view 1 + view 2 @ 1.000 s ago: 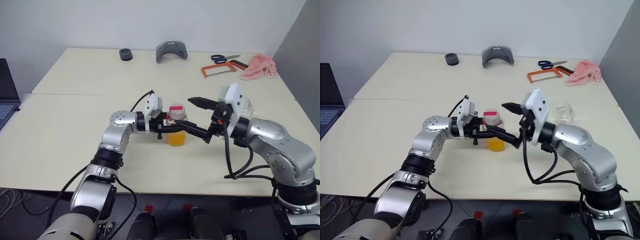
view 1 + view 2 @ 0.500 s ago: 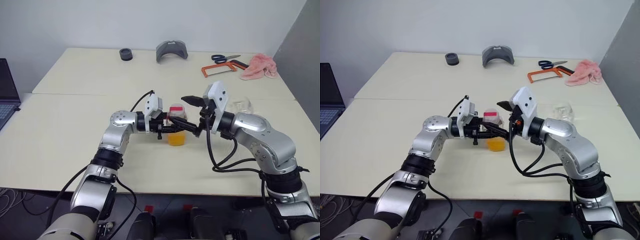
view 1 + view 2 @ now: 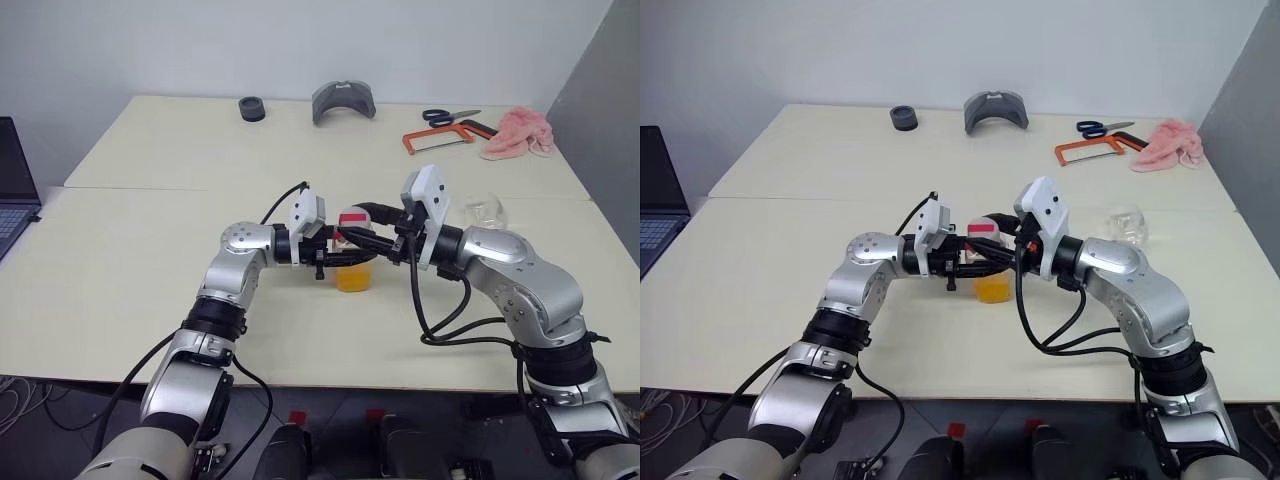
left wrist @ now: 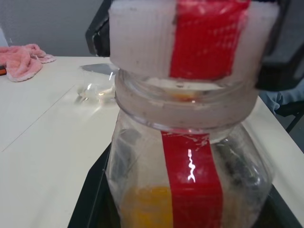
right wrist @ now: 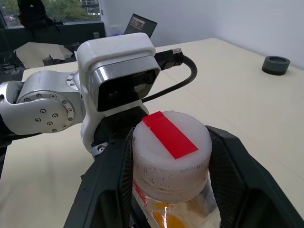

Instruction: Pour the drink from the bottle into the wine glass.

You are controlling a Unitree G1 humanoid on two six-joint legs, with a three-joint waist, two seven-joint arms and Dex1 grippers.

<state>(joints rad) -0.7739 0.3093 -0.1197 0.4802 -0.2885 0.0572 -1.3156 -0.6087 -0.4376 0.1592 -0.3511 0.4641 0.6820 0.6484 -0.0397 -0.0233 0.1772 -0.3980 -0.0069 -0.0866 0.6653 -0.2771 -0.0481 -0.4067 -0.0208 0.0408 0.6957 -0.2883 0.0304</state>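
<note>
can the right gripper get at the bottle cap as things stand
Probably yes. The right gripper already has its fingers either side of the white-and-red cap, with nothing between them. The left gripper holds the bottle lower down on its body, leaving the cap free.

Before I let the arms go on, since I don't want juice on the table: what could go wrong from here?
1. The right gripper has its jaws around the cap while the left gripper clamps the bottle; twisting could turn the bottle in that grip or tip it.
2. Once the cap is off, a jolt could slosh the drink out.
3. The wine glass stands beside the right arm; a swing could knock it.
</note>
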